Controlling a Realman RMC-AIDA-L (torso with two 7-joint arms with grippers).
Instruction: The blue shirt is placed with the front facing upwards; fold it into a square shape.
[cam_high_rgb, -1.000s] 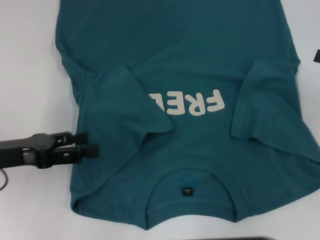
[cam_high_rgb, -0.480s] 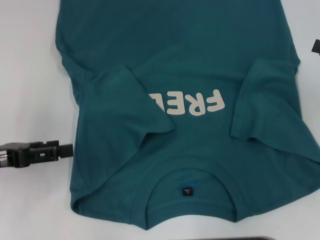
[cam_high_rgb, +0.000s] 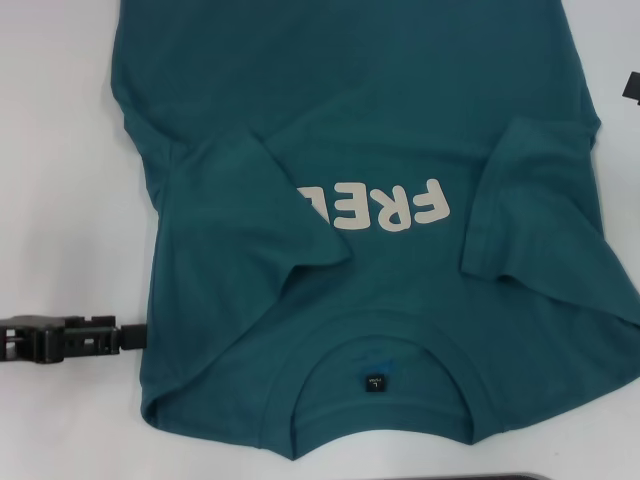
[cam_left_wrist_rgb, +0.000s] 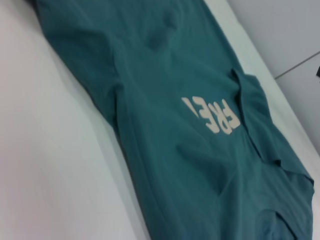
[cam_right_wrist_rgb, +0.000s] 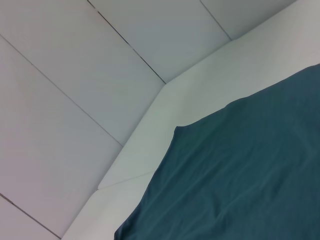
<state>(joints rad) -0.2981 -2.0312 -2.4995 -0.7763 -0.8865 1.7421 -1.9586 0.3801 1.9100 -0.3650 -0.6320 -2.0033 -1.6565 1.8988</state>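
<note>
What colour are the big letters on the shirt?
Cream-white, against the teal-blue shirt. The "FREE" lettering shows best in the head view.

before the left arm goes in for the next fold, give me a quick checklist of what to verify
1. Front facing up: ok, the blue shirt shows its "FREE" lettering.
2. Both sleeves folded inward: ok, the left sleeve covers part of the lettering and the right sleeve lies on the body.
3. Left gripper placed for a grasp: ok, it sits at the shirt's left edge near the shoulder.
4. Left gripper holding cloth: no, it is open.
5. Right gripper ready: cannot tell, only its tip is visible in the head view.
6. Cloth flat: not ok, wrinkles run by the left sleeve and the collar.
</note>
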